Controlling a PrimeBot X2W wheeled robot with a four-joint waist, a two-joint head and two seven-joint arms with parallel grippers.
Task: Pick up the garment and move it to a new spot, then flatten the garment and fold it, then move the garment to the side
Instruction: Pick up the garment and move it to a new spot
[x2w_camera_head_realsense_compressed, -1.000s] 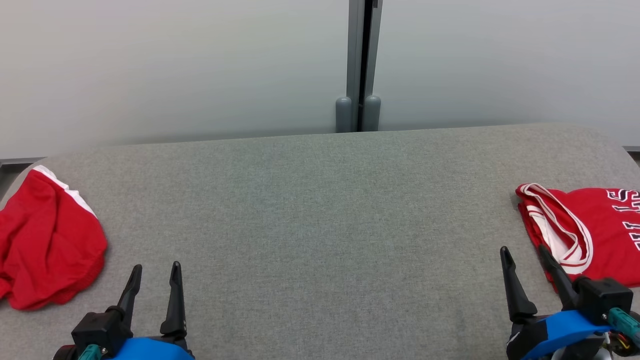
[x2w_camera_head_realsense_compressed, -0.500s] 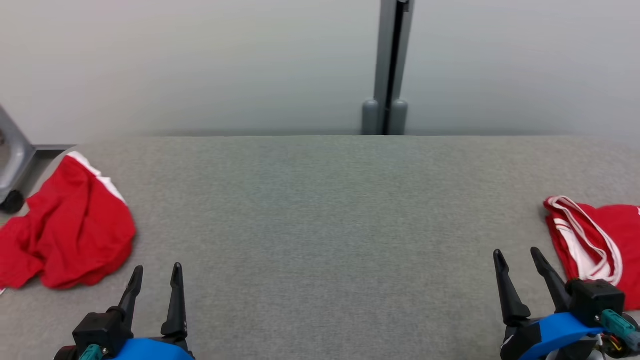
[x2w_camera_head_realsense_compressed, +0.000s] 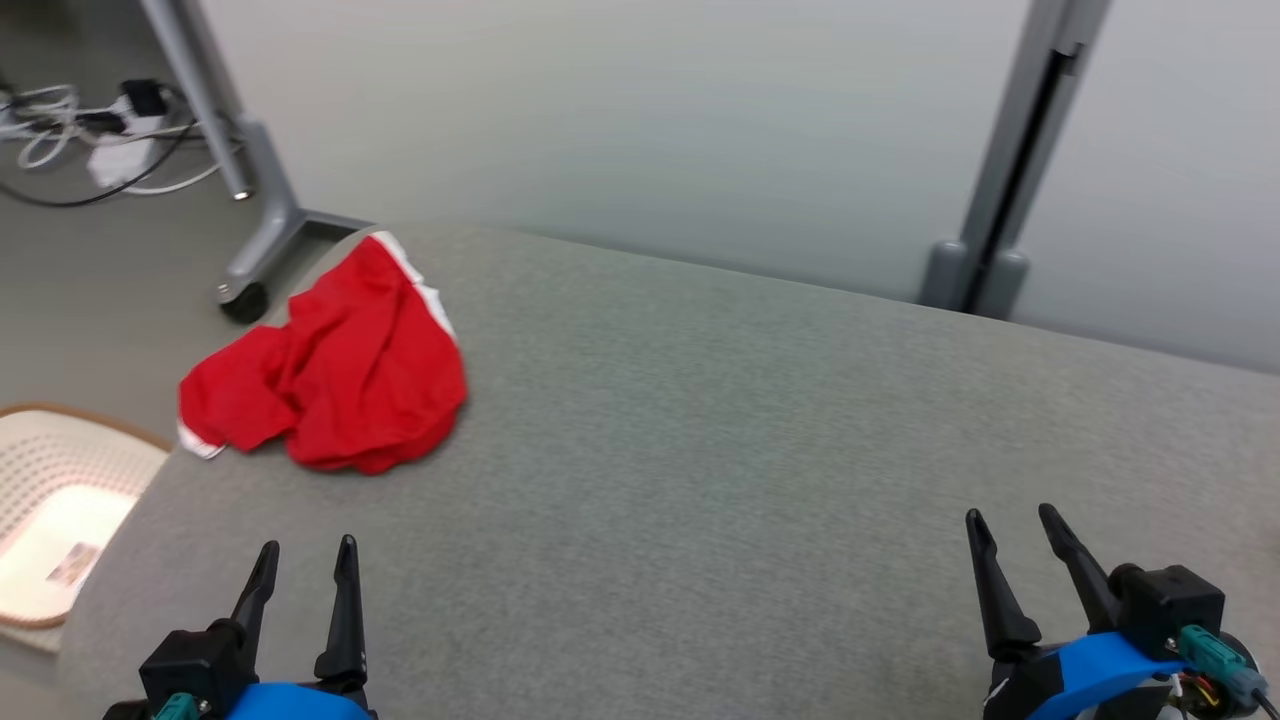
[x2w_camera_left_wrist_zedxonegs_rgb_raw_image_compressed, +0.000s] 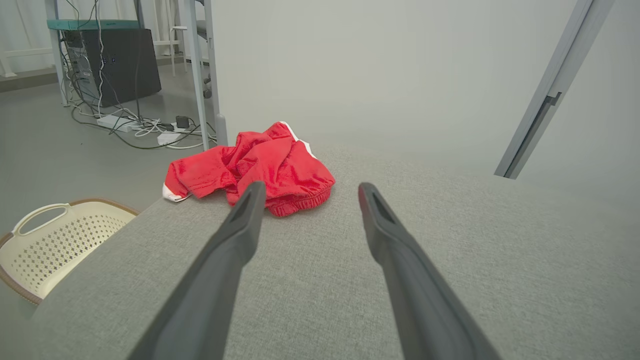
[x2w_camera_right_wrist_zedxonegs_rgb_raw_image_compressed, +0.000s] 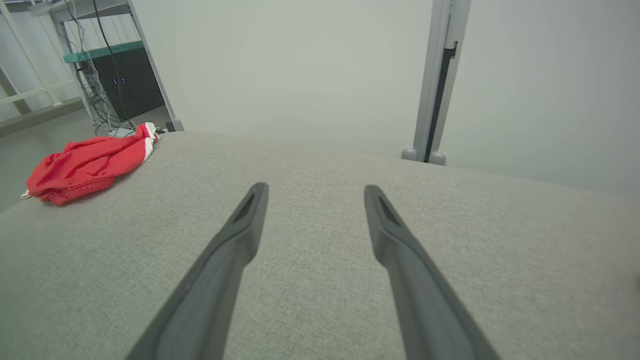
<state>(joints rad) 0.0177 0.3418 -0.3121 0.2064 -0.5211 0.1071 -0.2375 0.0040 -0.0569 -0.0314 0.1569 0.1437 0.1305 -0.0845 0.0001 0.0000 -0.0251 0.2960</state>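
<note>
Head: garment (x2w_camera_head_realsense_compressed: 330, 390) is bunched at the far-left corner of the bench (x2w_camera_head_realsense_compressed: 700, 450), one end at the edge. Basket (x2w_camera_head_realsense_compressed: 60, 500) sits beside the bench. Left tool (x2w_camera_head_realsense_compressed: 307, 548) and right tool (x2w_camera_head_realsense_compressed: 1010, 515) are both wide, empty and well short of it.
Left wrist: garment straight ahead, waistband (x2w_camera_left_wrist_zedxonegs_rgb_raw_image_compressed: 300, 199) facing me. Looks soft and light, so it'll drape. I'd pinch the thick waistband.
Right wrist: garment far off left.
</note>
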